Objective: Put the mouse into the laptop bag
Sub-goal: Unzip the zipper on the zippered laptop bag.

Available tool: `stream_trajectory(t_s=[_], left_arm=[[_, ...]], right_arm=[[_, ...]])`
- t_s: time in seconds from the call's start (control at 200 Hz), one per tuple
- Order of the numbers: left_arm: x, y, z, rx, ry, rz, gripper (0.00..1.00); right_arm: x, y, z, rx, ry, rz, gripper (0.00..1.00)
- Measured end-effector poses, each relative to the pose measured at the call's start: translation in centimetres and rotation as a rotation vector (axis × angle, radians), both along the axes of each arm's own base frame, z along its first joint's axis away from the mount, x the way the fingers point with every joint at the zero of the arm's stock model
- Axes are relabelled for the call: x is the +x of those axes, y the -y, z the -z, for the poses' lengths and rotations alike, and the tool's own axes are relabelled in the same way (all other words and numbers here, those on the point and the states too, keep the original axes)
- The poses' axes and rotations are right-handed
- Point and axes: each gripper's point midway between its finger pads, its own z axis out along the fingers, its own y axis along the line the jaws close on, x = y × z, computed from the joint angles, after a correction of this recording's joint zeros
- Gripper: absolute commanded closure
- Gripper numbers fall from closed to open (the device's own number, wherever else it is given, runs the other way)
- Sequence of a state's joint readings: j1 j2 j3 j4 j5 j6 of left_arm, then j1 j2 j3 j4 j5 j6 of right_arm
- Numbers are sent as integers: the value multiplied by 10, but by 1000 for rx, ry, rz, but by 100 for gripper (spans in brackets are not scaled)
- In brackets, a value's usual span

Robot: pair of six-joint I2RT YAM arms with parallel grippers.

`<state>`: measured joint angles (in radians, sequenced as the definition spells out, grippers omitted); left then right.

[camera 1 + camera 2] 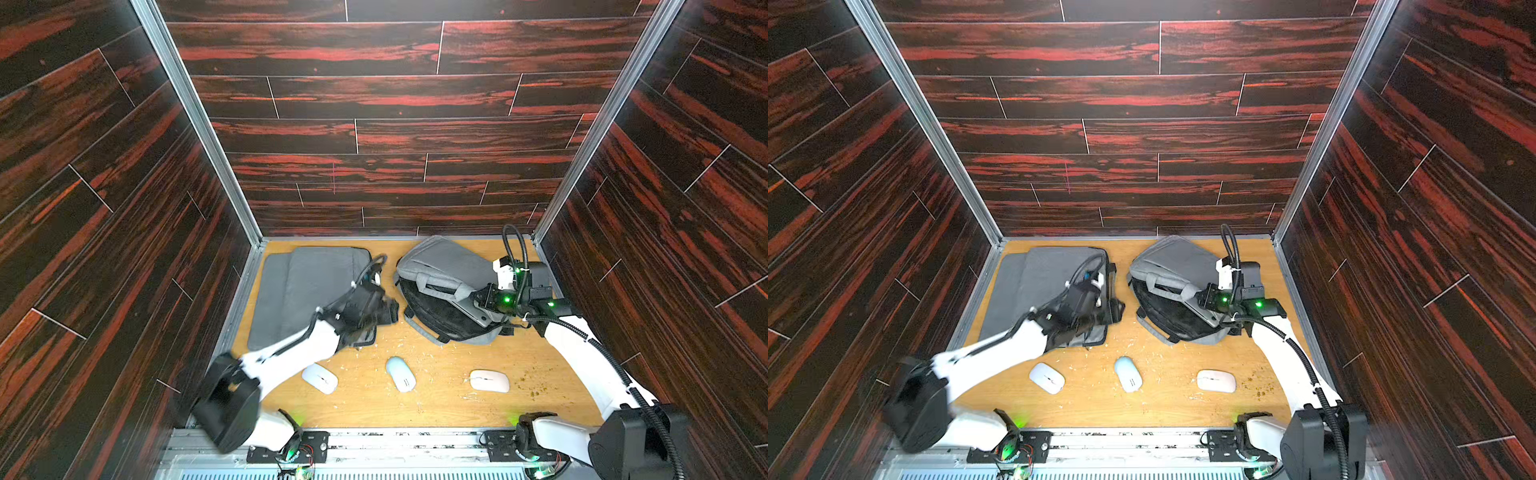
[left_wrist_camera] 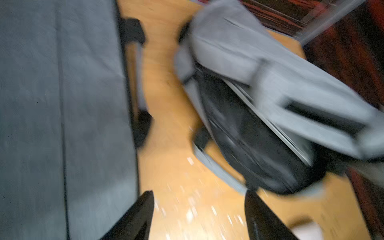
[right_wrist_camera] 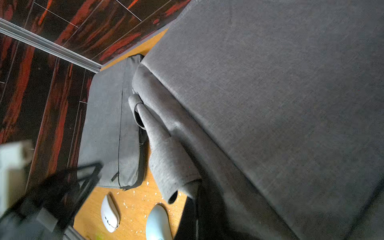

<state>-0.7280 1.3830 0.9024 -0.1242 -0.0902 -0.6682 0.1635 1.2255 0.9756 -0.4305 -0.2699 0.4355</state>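
Observation:
Three mice lie on the wooden table's front half: a white mouse (image 1: 319, 378), a pale blue mouse (image 1: 400, 373) and another white mouse (image 1: 489, 380). The light grey laptop bag (image 1: 444, 266) lies at the back right, its black inside (image 1: 436, 316) showing. My right gripper (image 1: 478, 300) is shut on the bag's raised top flap; in the right wrist view that fabric (image 3: 270, 104) hides its jaws. My left gripper (image 2: 199, 193) is open and holds nothing. It hangs between the two bags, blurred, in both top views (image 1: 1115, 309).
A darker grey bag (image 1: 299, 291) lies flat and closed at the back left, partly under my left arm. Pale crumbs (image 1: 419, 357) are scattered over the table (image 1: 457, 411). Dark red-streaked walls (image 1: 395, 137) close in three sides.

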Motion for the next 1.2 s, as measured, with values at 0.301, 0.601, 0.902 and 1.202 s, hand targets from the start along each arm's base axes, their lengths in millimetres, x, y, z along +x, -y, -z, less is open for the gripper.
stream_trajectory(t_s=[0.301,0.601,0.902,1.202], left_arm=[[-76,-7,66,98,-179,40,22],[-108,18,100,117,-274,90,16],[-122,36,116,138,-320,127,14],[-116,63,113,138,-312,155,13]], right_arm=[[0,-3,4,8,-16,-12,100],[-2,-3,7,9,-23,-14,100],[-2,-3,9,5,-24,-17,100],[-3,-2,12,4,-29,-18,100]])
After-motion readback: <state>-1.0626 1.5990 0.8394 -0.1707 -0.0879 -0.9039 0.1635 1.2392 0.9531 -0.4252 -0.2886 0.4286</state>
